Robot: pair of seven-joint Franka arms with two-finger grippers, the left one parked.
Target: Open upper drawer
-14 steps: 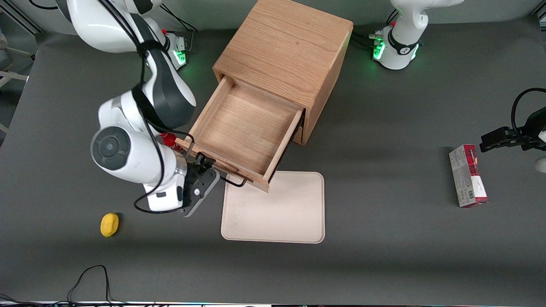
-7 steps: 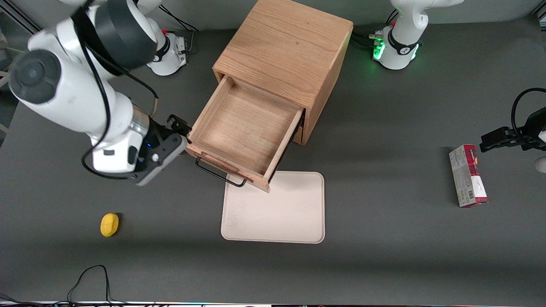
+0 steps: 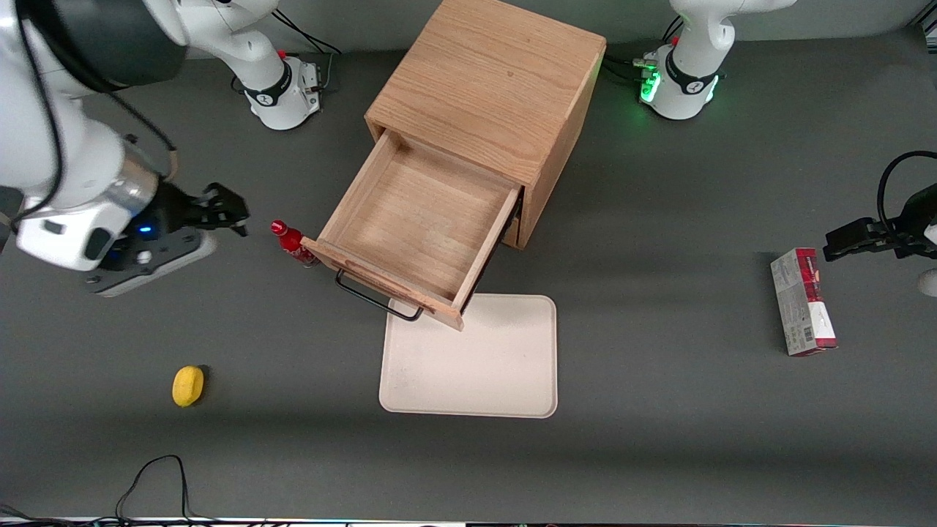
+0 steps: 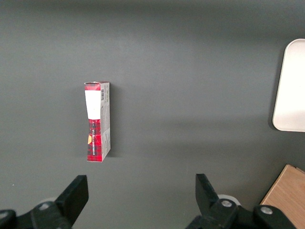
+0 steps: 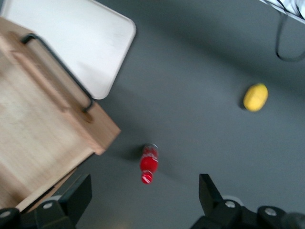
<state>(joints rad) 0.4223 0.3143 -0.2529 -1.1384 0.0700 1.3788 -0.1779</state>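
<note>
Here 1 upper drawer (image 3: 413, 223) stands pulled out, 1 pincer (image 3: 228, 212) spread wide, empty, high above 1 red bottle (image 3: 291, 243).

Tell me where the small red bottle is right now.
In the front view the red bottle stands on the table beside the pulled-out upper drawer, at its corner toward the working arm's end. The open gripper hovers high above the table, apart from it.

Lower drawer hidden beneath upper drawer (image 3: 417, 219). Small red bottle (image 3: 293, 244) partly hidden by that drawer's corner. Right wrist view motion-blurred; bottle label unreadable. Gripper (image 3: 219, 212) body cut by frame edge. Tray (image 4: 290, 86) and cabinet (image 4: 286, 195) cropped in left wrist view.
</note>
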